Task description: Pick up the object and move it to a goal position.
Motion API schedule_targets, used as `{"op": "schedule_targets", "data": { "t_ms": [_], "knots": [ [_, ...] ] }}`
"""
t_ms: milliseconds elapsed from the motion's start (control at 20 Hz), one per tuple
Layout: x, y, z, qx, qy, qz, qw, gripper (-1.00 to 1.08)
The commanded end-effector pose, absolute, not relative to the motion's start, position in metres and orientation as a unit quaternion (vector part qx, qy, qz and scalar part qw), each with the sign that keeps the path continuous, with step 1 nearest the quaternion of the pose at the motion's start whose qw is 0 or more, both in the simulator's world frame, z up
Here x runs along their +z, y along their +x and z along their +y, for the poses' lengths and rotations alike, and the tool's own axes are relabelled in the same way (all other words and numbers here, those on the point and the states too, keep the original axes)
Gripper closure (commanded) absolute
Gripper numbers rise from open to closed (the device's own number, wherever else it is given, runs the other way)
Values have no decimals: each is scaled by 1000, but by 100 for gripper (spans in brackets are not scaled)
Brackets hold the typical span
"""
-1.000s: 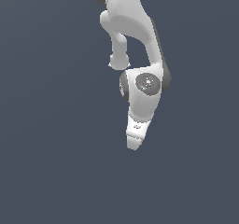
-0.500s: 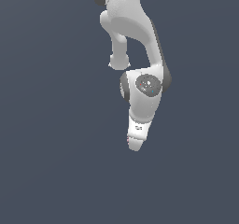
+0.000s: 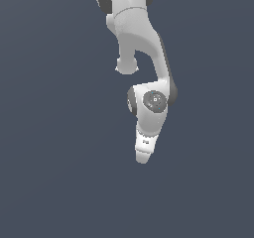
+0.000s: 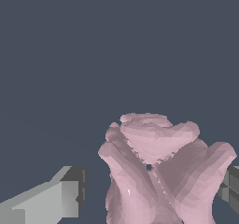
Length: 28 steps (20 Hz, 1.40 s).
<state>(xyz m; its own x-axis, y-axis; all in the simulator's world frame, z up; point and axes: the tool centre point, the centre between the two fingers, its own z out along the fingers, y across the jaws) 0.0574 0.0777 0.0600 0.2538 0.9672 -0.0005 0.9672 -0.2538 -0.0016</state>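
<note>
In the wrist view the object (image 4: 156,171), a pale pink lumpy thing with rounded lobes, sits between the two grey fingers of my gripper (image 4: 151,188). One finger (image 4: 56,199) stands a small gap away from it. The other finger (image 4: 231,185) is at its edge, and I cannot tell whether it touches. The gripper is open around the object. In the exterior view the white arm hangs down with its hand (image 3: 145,145) pointing at the floor. The hand hides the fingers and the object there.
A plain dark blue-grey surface (image 3: 54,182) fills the background in both views. No other objects or edges show.
The hand has sunk slightly lower in the exterior view over the last second. The arm's pose is otherwise much the same.
</note>
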Motion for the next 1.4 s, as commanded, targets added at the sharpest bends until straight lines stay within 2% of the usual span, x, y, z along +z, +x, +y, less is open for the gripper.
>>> {"op": "schedule_targets", "data": {
  "t_ms": [0, 150, 200, 900, 1350],
  "knots": [
    [54, 58, 78, 0, -792, -611, 0, -92],
    [54, 59, 78, 0, -792, -611, 0, -92],
    [54, 59, 78, 0, -792, -611, 0, 108],
    [55, 57, 76, 0, -792, -611, 0, 108],
    [65, 37, 60, 0, -792, -611, 0, 108]
  ]
}}
